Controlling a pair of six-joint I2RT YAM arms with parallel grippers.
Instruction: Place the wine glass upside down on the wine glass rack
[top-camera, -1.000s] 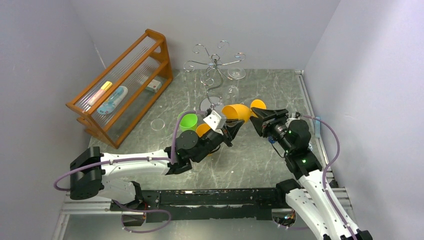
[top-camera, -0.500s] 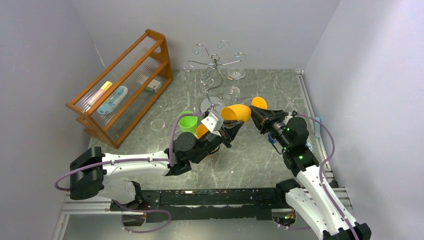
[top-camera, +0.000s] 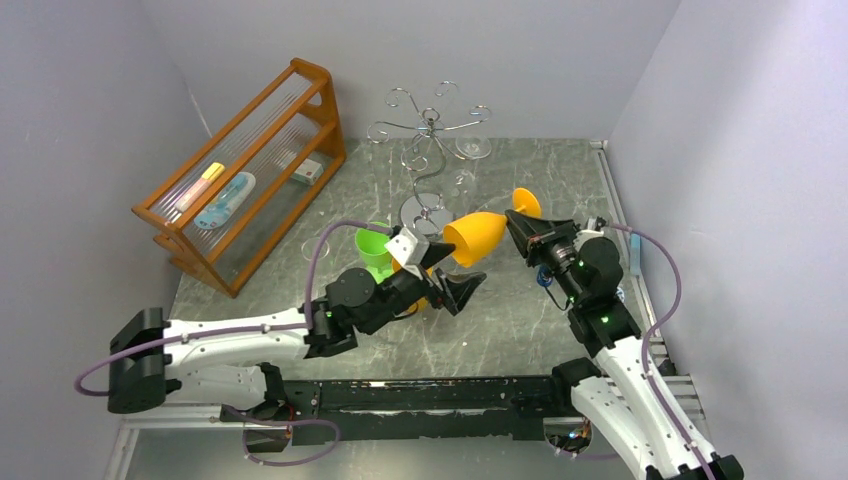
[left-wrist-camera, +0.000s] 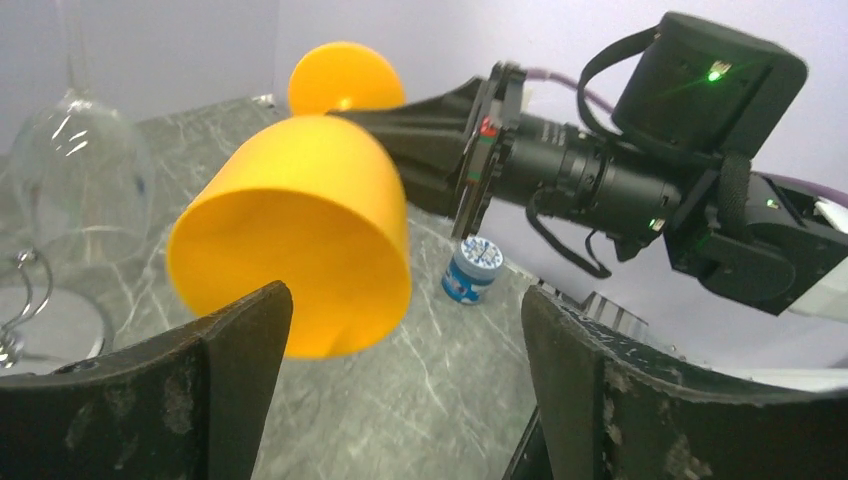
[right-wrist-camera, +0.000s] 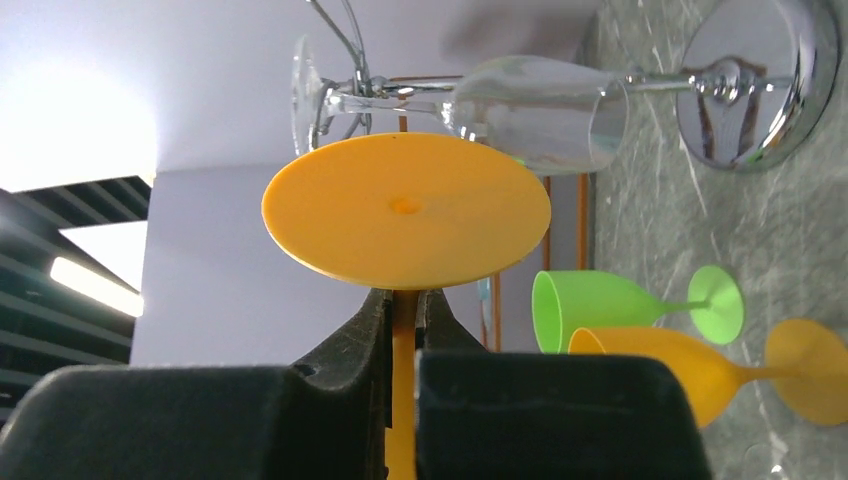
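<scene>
Two grippers mid-bench: right gripper clenched on orange wine glass stem; left gripper released, spread beneath bowl; wine glass rack behind, far edge.

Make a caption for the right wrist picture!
Right hand grips the orange wine glass by its stem, facing the rack.

Bright, even light; blurred near fingers

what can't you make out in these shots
- Right wrist: orange wine glass bowl, hidden behind its foot and the fingers of the right gripper.
- Left wrist: clear glass stem, cut off by the top edge; small blue tub label, too small to read.
- Top external: items on the orange shelf, too small to identify.
</scene>
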